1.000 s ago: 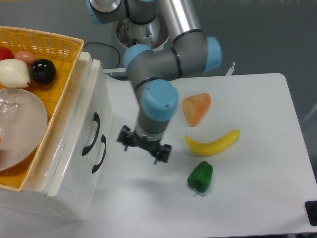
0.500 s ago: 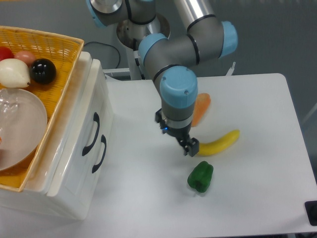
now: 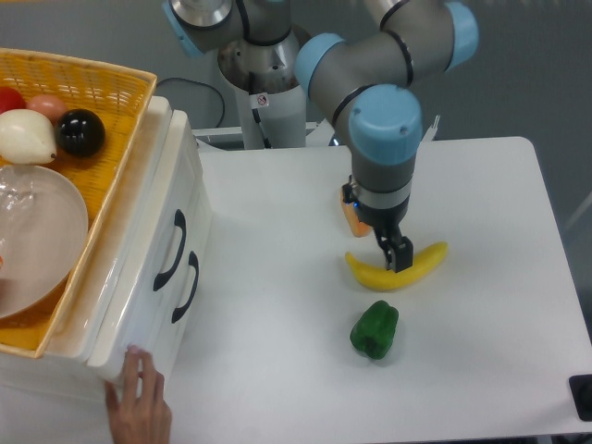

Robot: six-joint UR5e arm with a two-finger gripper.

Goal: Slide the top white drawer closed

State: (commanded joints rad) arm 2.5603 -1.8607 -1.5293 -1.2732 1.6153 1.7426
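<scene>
At the left edge of the desk [image 3: 277, 370] stands a white drawer cabinet, with the top white drawer [image 3: 153, 245] as its upper tier, front panel facing right and carrying a dark curved handle; the lower drawer front [image 3: 176, 305] just below it bears a like handle and sits slightly further out. A yellow wicker basket [image 3: 92, 83] rests on top of the cabinet, holding a clear bowl [image 3: 37, 236], a black ball [image 3: 80, 131], a pale onion-shaped item [image 3: 26, 136] and a red item at its far edge. A human hand [image 3: 141, 407] touches the cabinet's lower front corner. The tool [image 3: 398, 257] is well apart from the drawer, poised directly over the banana [image 3: 421, 265] on the right half of the desk; its fingers are apart. An orange wedge [image 3: 351, 218] is partly hidden behind the wrist. A green pepper [image 3: 375, 329] lies near the banana, on the near side.
</scene>
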